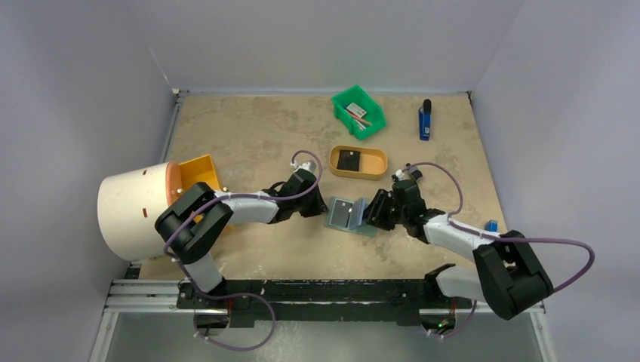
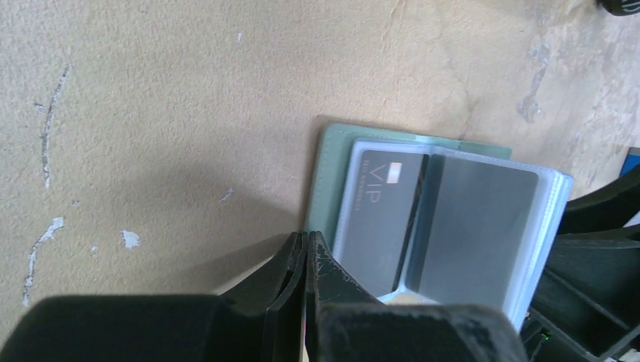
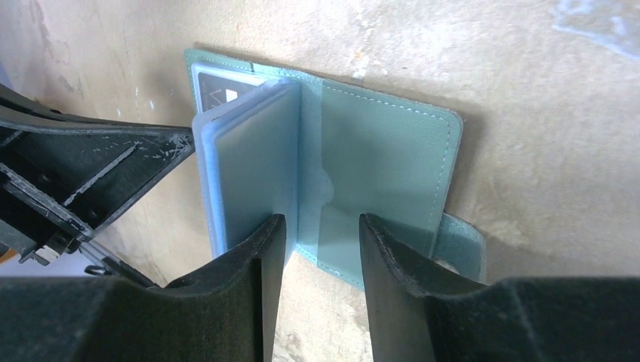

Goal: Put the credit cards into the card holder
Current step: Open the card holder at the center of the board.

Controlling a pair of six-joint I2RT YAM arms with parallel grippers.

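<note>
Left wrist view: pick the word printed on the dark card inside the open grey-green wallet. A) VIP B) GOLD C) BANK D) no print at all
A: the dark rectangular card inside the grey-green fold-over wallet, which lies open, carries pale letters reading VIP.

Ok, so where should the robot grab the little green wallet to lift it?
Probably the bundle of clear pocket sleeves, pinched from above across its thin stack. They stick up from the open card holder, while its covers lie flat on the table, leaving no edge to get under.
</note>
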